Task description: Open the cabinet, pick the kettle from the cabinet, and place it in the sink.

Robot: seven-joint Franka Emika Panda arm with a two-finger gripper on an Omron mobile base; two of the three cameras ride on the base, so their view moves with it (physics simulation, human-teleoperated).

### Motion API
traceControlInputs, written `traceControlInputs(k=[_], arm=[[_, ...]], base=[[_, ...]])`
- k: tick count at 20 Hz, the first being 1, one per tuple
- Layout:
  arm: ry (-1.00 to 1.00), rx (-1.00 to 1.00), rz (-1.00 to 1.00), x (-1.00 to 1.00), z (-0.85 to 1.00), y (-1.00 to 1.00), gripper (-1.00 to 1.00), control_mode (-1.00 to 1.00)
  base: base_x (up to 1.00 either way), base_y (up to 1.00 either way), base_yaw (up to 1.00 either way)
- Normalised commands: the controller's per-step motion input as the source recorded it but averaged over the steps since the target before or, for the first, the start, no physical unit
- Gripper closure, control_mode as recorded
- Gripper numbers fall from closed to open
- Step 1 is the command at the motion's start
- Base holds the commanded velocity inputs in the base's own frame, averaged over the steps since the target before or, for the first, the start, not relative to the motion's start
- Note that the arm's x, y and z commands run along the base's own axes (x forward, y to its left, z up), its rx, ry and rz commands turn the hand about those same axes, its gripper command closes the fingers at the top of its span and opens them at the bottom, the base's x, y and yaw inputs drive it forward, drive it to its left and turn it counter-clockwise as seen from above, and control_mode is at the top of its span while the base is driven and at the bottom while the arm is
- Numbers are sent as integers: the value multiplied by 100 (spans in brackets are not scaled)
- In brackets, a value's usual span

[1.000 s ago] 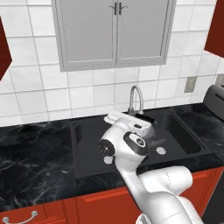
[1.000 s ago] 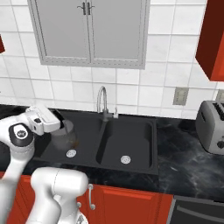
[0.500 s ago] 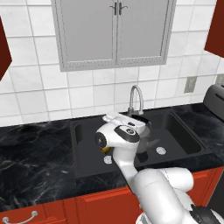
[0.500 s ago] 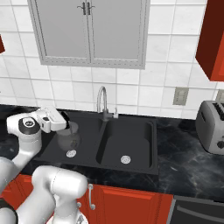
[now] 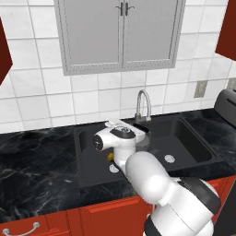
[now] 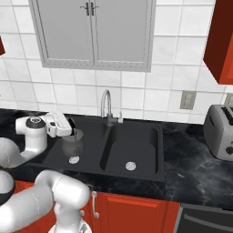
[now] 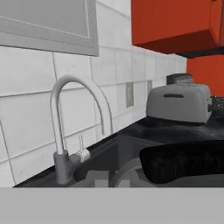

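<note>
From the left base view the arm's own wrist and elbow cover the gripper and most of the kettle (image 5: 144, 138), so only a sliver of grey shows beside the faucet (image 5: 143, 105), and the toaster (image 5: 227, 107) is cut by the right edge. In the right base view the kettle (image 6: 73, 142) hangs at the hand over the left half of the sink (image 6: 136, 157), its top hidden by the gripper (image 6: 68, 129), and whether the fingers clamp its handle cannot be told. In the hand view the kettle (image 7: 183, 164) is a dark mass too close to read, its lower part lost at the bottom.
</note>
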Motion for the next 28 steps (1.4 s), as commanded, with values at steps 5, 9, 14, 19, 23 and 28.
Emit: traceControlInputs(k=[5,9,14,19,23,28], arm=[[0,1,-6,44,-36,2,100,-100],[0,0,-6,44,-30,0,100,-100],[0,-1,-5,30,-39,0,100,-100],[0,-1,-6,28,-35,0,100,-100],[0,-2,-4,22,-31,-2,100,-100],[-4,-1,-1,13,-33,0,100,-100]], base=[[0,0,0],[0,0,0],[0,0,0],[0,0,0],[0,0,0],[0,0,0]])
